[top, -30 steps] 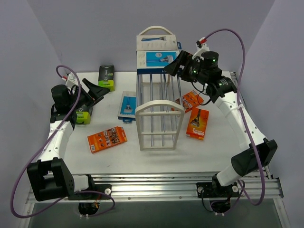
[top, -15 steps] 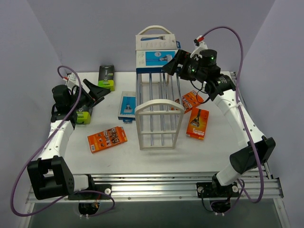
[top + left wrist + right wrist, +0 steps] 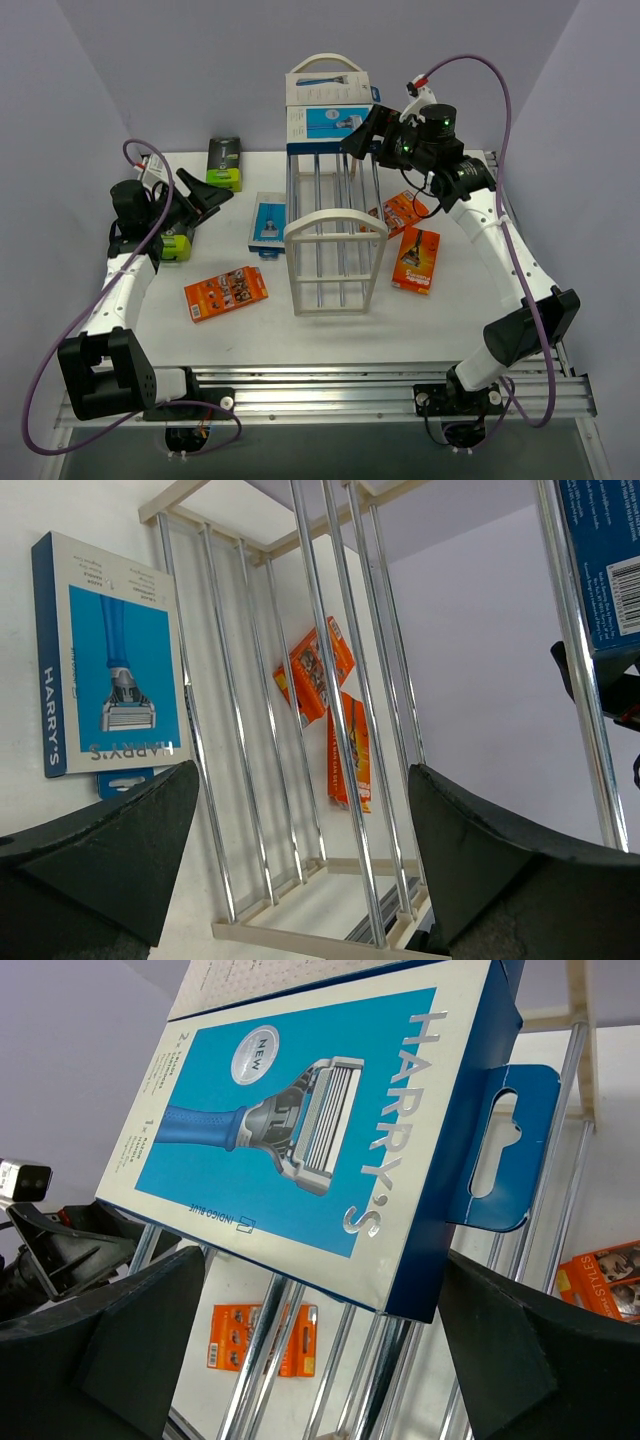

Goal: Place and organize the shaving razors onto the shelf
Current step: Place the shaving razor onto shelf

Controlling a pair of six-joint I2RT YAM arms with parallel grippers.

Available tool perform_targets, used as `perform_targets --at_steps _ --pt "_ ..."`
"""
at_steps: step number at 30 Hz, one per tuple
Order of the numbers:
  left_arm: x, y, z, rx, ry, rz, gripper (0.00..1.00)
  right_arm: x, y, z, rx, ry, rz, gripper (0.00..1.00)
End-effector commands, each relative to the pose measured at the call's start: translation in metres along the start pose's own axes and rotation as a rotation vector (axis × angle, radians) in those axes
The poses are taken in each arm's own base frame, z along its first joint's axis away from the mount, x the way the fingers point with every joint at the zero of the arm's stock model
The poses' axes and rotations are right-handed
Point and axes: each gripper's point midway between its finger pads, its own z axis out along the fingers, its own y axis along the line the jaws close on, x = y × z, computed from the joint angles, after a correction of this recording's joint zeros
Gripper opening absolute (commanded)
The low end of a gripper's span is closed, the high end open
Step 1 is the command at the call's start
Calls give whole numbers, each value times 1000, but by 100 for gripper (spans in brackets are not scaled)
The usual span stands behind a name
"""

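We see plain lavender-grey walls (image 3: 150,60) closing in behind and to either side of the right pincer (image 3: 362,132). Well below it lies a white surface (image 3: 250,330), and the edge farthest from the pincer carries a metal rail (image 3: 330,385). The light is soft and even.

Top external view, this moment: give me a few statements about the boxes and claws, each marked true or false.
1. Two blue Harry's boxes rest on the shelf. True.
2. Three orange boxes lie on the table. True.
3. The right claw grips an orange box. False: it is open beside a Harry's box on the shelf.
4. The left claw is shut on a box. False: it is open and empty.
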Motion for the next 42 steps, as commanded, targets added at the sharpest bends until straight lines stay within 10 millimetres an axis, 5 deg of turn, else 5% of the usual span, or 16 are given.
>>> perform_targets --at_steps 1,28,34,42 --pt "-3 -6 0 25 -11 63 94 -18 18 -12 -51 -61 -35 93" --pt "4 3 -4 -10 -1 82 94 -25 14 -43 -78 -111 -29 100" --pt "6 5 -7 -40 -8 104 94 -24 3 -65 -53 -129 -34 100" --pt "7 15 -13 -142 -14 147 94 3 -29 -86 30 -117 -26 100"
